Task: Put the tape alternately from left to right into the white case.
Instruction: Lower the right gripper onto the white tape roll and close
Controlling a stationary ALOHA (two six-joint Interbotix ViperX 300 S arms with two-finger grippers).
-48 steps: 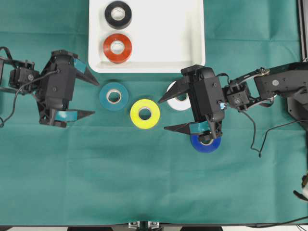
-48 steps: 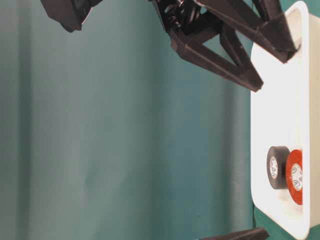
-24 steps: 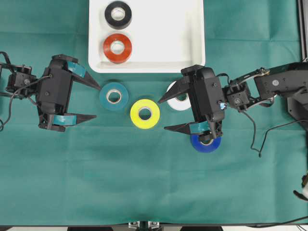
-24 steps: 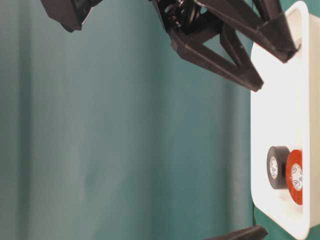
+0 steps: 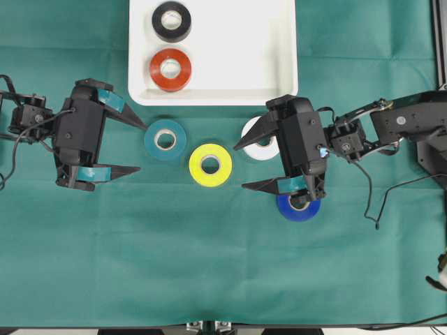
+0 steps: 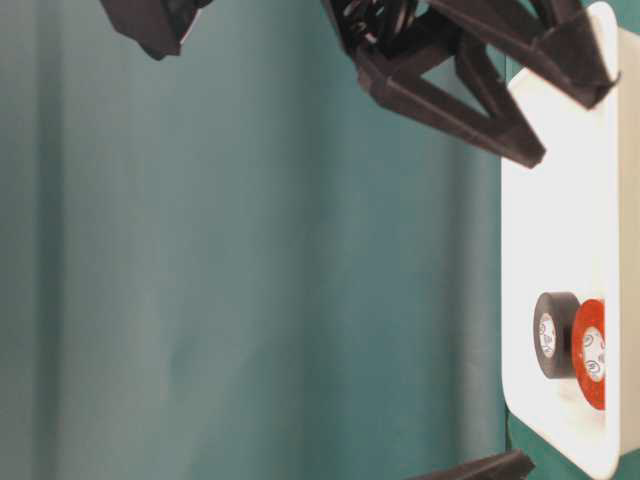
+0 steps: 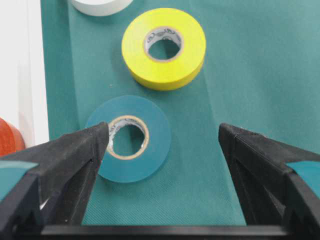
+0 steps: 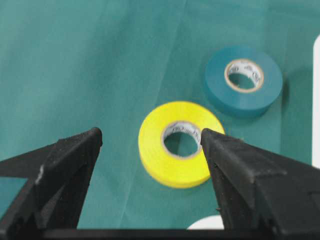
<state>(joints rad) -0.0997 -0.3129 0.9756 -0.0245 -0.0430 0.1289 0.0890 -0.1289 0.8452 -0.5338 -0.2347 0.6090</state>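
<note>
Currently, case: the white case (image 5: 279, 42) lies at the far edge of the bench, and the black roll (image 5: 171, 21) and red roll (image 5: 170, 69) are already laid flat in its left part.
Loose tape: the teal roll (image 5: 165, 139), yellow roll (image 5: 210, 165), white roll (image 5: 260, 148) and blue roll (image 5: 298, 207) are laid flat on the cloth, in a loose row just in front of the case.
Left gripper (image 5: 135, 149): fingers are spread wide and empty, lined up toward the teal roll, judged to be its next pick.
Right gripper (image 5: 246, 165): fingers are held wide and empty, near the yellow roll, above the white and blue rolls.
Surface: the bench is covered by a green cloth (image 5: 209, 265), faintly creased.
Room: a green curtain (image 6: 250, 250) is seen behind.
</note>
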